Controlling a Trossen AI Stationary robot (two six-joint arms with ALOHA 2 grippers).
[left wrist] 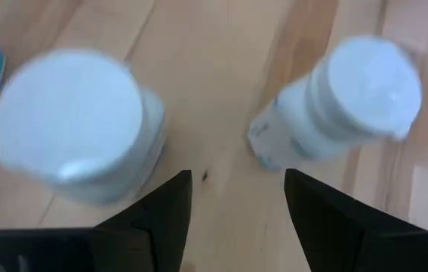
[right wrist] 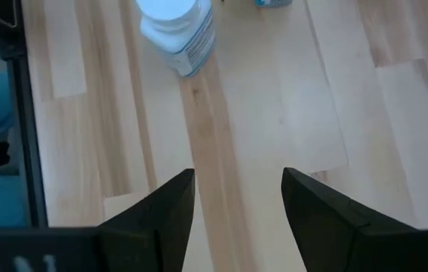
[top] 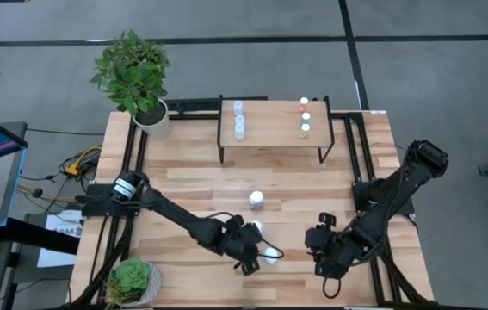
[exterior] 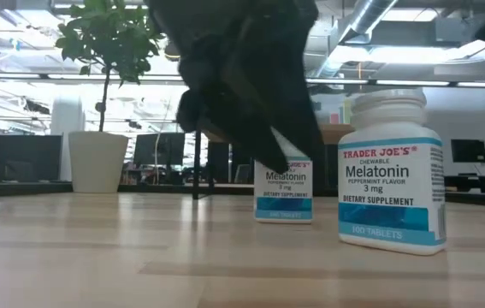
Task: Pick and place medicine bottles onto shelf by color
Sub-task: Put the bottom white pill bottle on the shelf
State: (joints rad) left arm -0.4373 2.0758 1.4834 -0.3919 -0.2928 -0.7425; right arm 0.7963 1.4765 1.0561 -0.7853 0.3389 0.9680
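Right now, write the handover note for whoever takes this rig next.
Left claw: open, empty, low over the table's near middle, between two white bottles.
Right claw: open, empty, over bare tabletop at near right.
Shelf: at the table's far middle. Three pale bluish bottles line its left end, three small colour-capped bottles its right end.
Still on the table: one white bottle in the middle, two more by the left claw; the low view reads Melatonin on the labels.
Done: six small bottles shelved. Left: the white ones.
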